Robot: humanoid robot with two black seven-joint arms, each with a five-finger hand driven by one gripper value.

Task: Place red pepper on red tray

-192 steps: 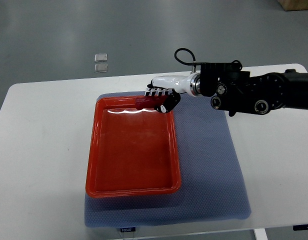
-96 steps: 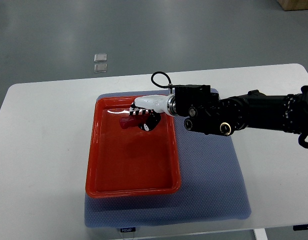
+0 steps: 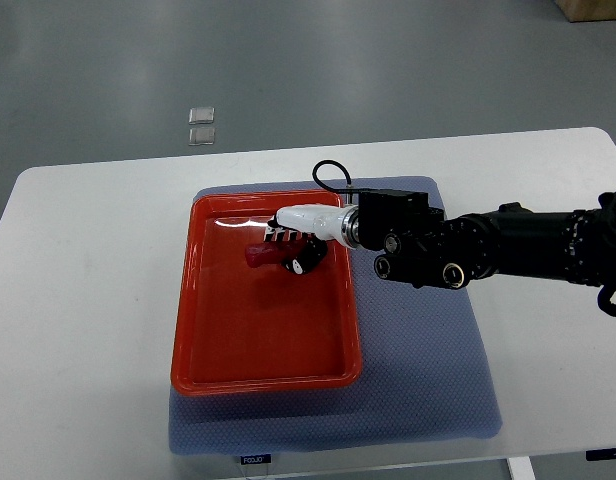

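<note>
The red tray point(image 3: 218, 360) lies on a blue-grey mat in the middle of the white table. My right arm comes in from the right edge and reaches over the tray's far right part. My right hand point(image 3: 293, 252) is shut on the red pepper point(image 3: 260, 256), which sticks out to the left of the fingers, low over the tray floor. I cannot tell whether the pepper touches the tray. The left arm does not show.
The blue-grey mat point(image 3: 418, 360) lies under the tray and extends to its right. The white table point(image 3: 78, 330) surrounds it. Two small clear squares point(image 3: 201, 124) lie on the grey floor beyond the table's far edge.
My right hand has carried the pepper from the tray's far rim inward over the tray and lowered it. In the last half second it shifted slightly right and toward the near side.
</note>
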